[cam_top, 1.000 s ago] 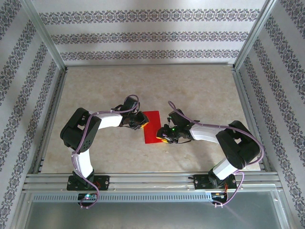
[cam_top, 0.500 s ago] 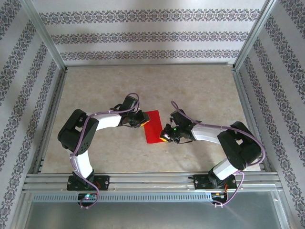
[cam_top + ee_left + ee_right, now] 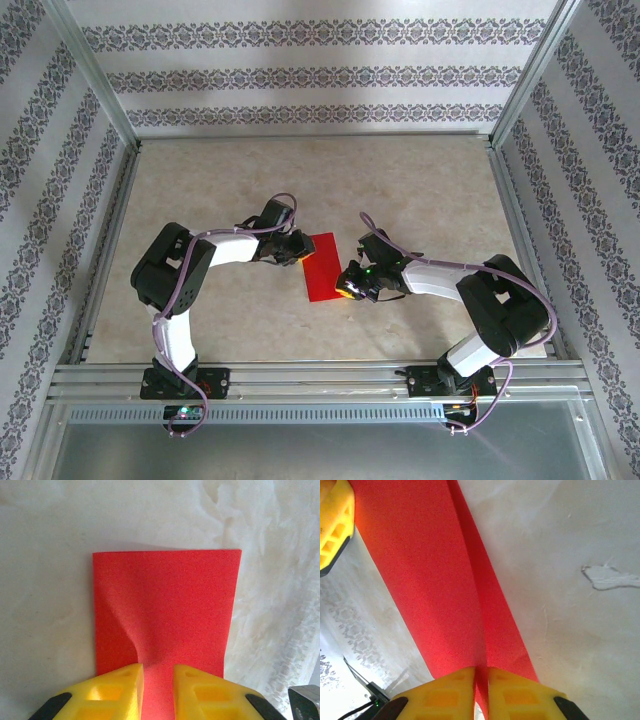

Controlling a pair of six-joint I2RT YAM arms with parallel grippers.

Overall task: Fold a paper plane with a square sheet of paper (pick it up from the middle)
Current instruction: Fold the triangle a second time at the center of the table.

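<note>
**Both grippers pinch; paper stays put**

Top view: the thin, bright red paper sheet (image 3: 320,268), folded into a rectangle, lies about mid-table (image 3: 430,190), hardly shifted since a second ago.
Left wrist: the left gripper (image 3: 158,672), nearly closed, pinches a pucker.
Right wrist: the right gripper (image 3: 480,675) nips the folded edge, likely creasing it.

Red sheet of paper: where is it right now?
Top view: the folded sheet of paper is centre frame, between the left gripper on its left edge and the right gripper at its near right corner.
</note>
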